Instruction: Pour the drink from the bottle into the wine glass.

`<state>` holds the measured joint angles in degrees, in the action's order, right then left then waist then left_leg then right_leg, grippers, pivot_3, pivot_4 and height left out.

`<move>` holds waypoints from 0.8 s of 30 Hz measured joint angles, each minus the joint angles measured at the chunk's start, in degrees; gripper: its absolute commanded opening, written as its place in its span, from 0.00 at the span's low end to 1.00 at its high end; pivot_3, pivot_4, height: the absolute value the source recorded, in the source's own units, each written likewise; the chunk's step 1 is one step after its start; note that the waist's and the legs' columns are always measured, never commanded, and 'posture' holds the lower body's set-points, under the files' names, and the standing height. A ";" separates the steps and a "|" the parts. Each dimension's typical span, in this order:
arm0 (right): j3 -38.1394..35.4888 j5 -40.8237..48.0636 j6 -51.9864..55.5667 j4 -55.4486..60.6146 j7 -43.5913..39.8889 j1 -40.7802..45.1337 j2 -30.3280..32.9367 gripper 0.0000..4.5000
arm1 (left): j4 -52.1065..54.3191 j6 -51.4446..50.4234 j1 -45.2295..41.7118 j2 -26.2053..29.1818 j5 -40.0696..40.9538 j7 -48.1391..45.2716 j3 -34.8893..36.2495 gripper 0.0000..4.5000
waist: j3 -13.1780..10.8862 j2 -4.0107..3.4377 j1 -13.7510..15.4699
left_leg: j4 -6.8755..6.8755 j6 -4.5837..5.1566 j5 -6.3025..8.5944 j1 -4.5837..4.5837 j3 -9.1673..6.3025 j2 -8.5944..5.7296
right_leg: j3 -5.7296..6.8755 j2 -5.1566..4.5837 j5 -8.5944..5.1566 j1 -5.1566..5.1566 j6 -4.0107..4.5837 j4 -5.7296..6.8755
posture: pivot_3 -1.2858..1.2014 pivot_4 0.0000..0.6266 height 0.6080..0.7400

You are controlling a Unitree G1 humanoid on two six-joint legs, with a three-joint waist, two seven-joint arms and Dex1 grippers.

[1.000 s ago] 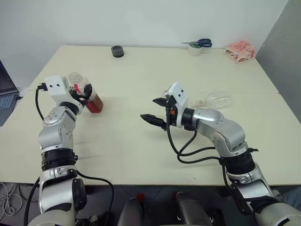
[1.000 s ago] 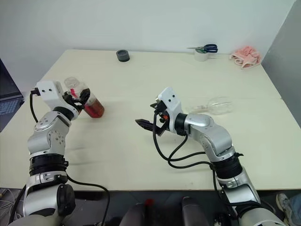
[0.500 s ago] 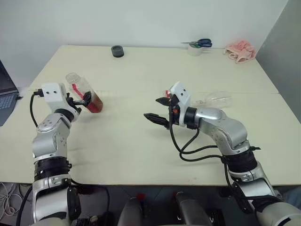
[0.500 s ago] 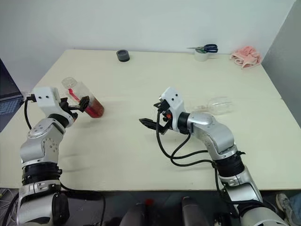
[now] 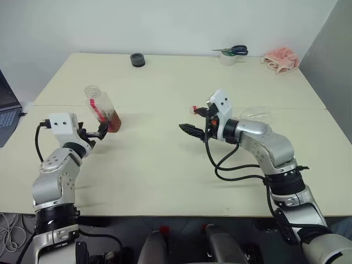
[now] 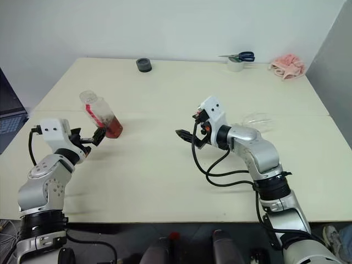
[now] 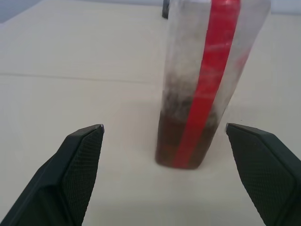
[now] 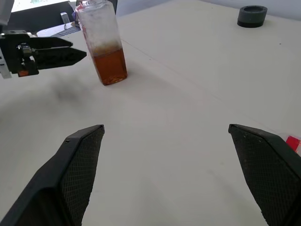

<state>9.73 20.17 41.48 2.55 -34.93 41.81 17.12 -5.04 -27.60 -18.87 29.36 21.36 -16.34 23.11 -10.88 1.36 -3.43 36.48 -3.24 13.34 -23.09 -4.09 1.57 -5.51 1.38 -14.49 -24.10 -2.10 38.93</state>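
The bottle stands uncapped on the table, drink low inside, just ahead of the spread left gripper. The right gripper (jaws wide, empty) hovers mid-table; the wine glass lies toppled behind it.

The two head views look forward and down from above over the pale cream table, taking in both arms and the far wall; they share nearly the whole scene, slightly offset sideways. The left wrist view sits low and close, facing the small clear plastic bottle with a red label strip at frame centre. The right wrist view looks across the table at the same bottle, farther off in its upper left.
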 measured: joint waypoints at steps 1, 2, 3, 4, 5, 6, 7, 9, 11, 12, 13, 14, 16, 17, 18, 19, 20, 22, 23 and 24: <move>0.01 -0.01 -0.01 -0.03 -0.01 0.00 -0.01 1.00 | 0.56 -0.28 0.16 -0.14 0.05 0.09 0.00 0.99 | 0.00 0.00 0.01 | 0.00 0.00 0.00 0.00 0.00 0.00 | 0.00 0.00 -0.01 0.00 -0.02 0.00 | 0.52 0.24 1.00; 0.00 0.00 -0.02 -0.03 -0.03 0.00 -0.01 1.00 | 1.57 -0.65 0.62 -0.17 0.28 0.06 0.00 0.99 | 0.00 0.00 0.01 | 0.00 0.00 0.00 0.00 0.01 0.00 | -0.01 0.00 0.00 0.00 -0.01 -0.01 | 0.52 0.24 1.00; -0.01 0.00 -0.03 -0.04 -0.04 0.00 0.10 1.00 | 2.85 -0.78 1.47 -0.17 0.64 -0.15 0.00 0.99 | 0.00 0.00 0.01 | 0.00 0.00 0.00 -0.01 0.02 0.00 | -0.02 -0.01 0.00 0.00 0.00 -0.03 | 0.52 0.24 1.00; -0.08 0.02 -0.02 -0.06 -0.03 0.01 0.26 1.00 | 3.99 -0.71 2.49 -0.19 1.48 -0.81 0.21 0.99 | 0.00 0.00 0.02 | -0.01 0.00 0.00 -0.01 0.03 0.00 | -0.02 -0.02 0.01 -0.01 0.02 -0.03 | 0.52 0.24 1.00; -0.23 0.07 0.01 -0.06 -0.03 0.00 0.41 1.00 | 5.22 -0.52 3.68 -0.46 2.60 -1.79 0.80 0.99 | 0.00 0.00 0.02 | -0.01 -0.01 0.01 -0.01 0.03 0.01 | -0.03 -0.02 0.01 -0.01 0.02 -0.05 | 0.52 0.24 1.00; -0.81 0.16 0.06 -0.06 -0.03 -0.06 0.70 1.00 | 6.99 0.01 5.43 -1.21 4.49 -3.45 1.89 0.99 | 0.00 0.00 -0.02 | -0.02 -0.01 0.01 -0.01 0.07 0.01 | -0.05 -0.04 0.02 -0.01 0.03 -0.05 | 0.52 0.24 1.00; -1.68 0.19 0.11 -0.05 -0.01 -0.18 1.26 1.00 | 8.68 0.82 7.47 -1.96 6.32 -5.38 2.36 0.99 | 0.00 0.00 0.00 | -0.02 -0.02 0.01 0.00 0.08 0.00 | -0.04 -0.08 0.01 -0.01 0.03 -0.04 | 0.52 0.24 1.00; -3.60 0.62 0.52 0.58 0.25 -0.77 1.97 1.00 | 11.84 1.81 12.65 -2.82 8.33 -9.27 2.13 0.99 | 0.00 0.00 -0.02 | -0.04 -0.02 0.01 0.02 0.12 0.00 | -0.07 -0.08 0.00 0.00 0.03 -0.06 | 0.52 0.24 1.00; -6.30 1.66 1.69 2.07 1.33 -2.04 2.02 1.00 | 13.79 0.94 17.03 -3.51 9.87 -11.99 0.61 0.99 | 0.00 0.00 0.00 | -0.04 -0.01 0.01 0.03 0.11 0.01 | -0.07 -0.05 -0.07 0.00 -0.06 -0.05 | 0.52 0.24 1.00; -7.78 2.52 2.56 3.20 2.02 -2.90 2.00 1.00 | 14.93 0.05 18.52 -3.55 10.30 -13.22 -0.90 0.99 | 0.00 0.00 0.03 | -0.04 -0.01 0.01 0.03 0.10 0.02 | -0.07 -0.02 -0.17 0.00 -0.20 -0.06 | 0.52 0.24 1.00; -9.11 3.51 3.50 4.23 2.77 -3.61 1.94 1.00 | 16.22 -0.58 19.57 -3.52 10.33 -14.30 -2.63 0.99 | 0.00 0.00 0.18 | -0.04 -0.01 0.01 0.02 0.09 -0.01 | -0.07 -0.02 -0.18 0.01 -0.20 -0.05 | 0.52 0.24 1.00; -10.56 4.33 4.57 5.42 3.66 -4.47 1.88 1.00 | 17.00 -0.76 19.64 -3.43 10.05 -15.22 -4.72 0.99 | 0.01 0.02 0.38 | -0.04 -0.01 0.01 0.02 0.08 -0.03 | -0.06 -0.03 -0.19 0.03 -0.21 -0.06 | 0.52 0.24 1.00; -14.98 6.16 7.85 7.71 7.38 -6.80 1.09 1.00 | 18.09 -0.89 16.21 -3.47 8.74 -16.77 -10.94 0.99 | 0.02 0.03 1.16 | 0.01 -0.01 0.01 0.00 0.03 -0.09 | -0.02 -0.04 -0.19 0.08 -0.22 -0.10 | 0.52 0.24 1.00; -16.99 6.61 9.45 8.20 9.58 -7.92 0.32 1.00 | 18.45 -0.90 13.18 -3.87 8.04 -17.07 -13.84 0.99 | 0.03 0.06 1.40 | 0.06 -0.01 0.01 -0.02 0.03 -0.08 | -0.03 -0.03 -0.19 0.08 -0.22 -0.12 | 0.52 0.24 1.00; -18.91 7.44 10.86 8.45 11.83 -8.94 -0.68 1.00 | 18.97 -0.84 10.24 -4.14 7.36 -17.45 -16.31 0.99 | 0.04 0.06 1.42 | 0.08 -0.01 0.01 -0.02 0.10 -0.08 | -0.09 -0.03 -0.19 0.07 -0.22 -0.12 | 0.52 0.24 1.00; -21.68 8.31 11.87 8.38 14.44 -9.57 -2.93 1.00 | 19.07 -0.76 7.53 -4.29 6.69 -18.06 -18.30 0.99 | 0.04 0.06 1.40 | 0.07 -0.01 0.01 -0.02 0.12 -0.08 | -0.11 -0.03 -0.18 0.07 -0.22 -0.10 | 0.52 0.24 1.00; -24.50 9.36 12.81 8.10 17.61 -9.85 -5.57 1.00 | 19.29 -0.62 4.66 -4.56 6.18 -18.43 -20.17 0.99 | 0.04 0.06 1.19 | 0.05 -0.01 0.01 -0.02 0.17 -0.07 | -0.17 -0.03 -0.18 0.03 -0.22 -0.08 | 0.52 0.24 1.00; -29.83 11.49 14.11 7.41 22.83 -9.87 -9.56 1.00 | 19.31 -0.48 0.90 -5.39 5.84 -19.25 -22.28 0.99 | 0.04 0.06 0.35 | -0.03 -0.01 0.01 0.05 0.20 -0.02 | -0.20 -0.01 -0.08 0.03 -0.05 -0.02 | 0.52 0.24 1.00; -31.76 12.38 14.89 7.19 24.98 -9.94 -10.63 1.00 | 19.28 -0.46 -0.25 -6.11 6.03 -19.28 -22.55 0.99 | 0.04 0.05 0.01 | -0.09 -0.01 0.01 0.08 0.22 -0.01 | -0.21 0.00 -0.02 0.02 0.06 -0.01 | 0.52 0.24 1.00; -33.44 13.33 15.50 7.20 26.83 -9.98 -12.07 1.00 | 19.18 -0.48 -0.90 -6.55 6.44 -19.33 -22.55 0.99 | 0.04 0.05 -0.23 | -0.15 0.00 0.01 0.11 0.22 0.01 | -0.22 0.02 -0.02 0.01 0.06 0.00 | 0.52 0.24 1.00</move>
<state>-23.72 33.50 56.98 9.74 -8.10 31.83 5.06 14.14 -28.09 -19.77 22.81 27.80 -35.66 0.56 -10.84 1.41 -3.66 36.33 -3.24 13.35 -22.98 -3.86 1.59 -5.73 1.40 -14.51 -24.10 -2.04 38.93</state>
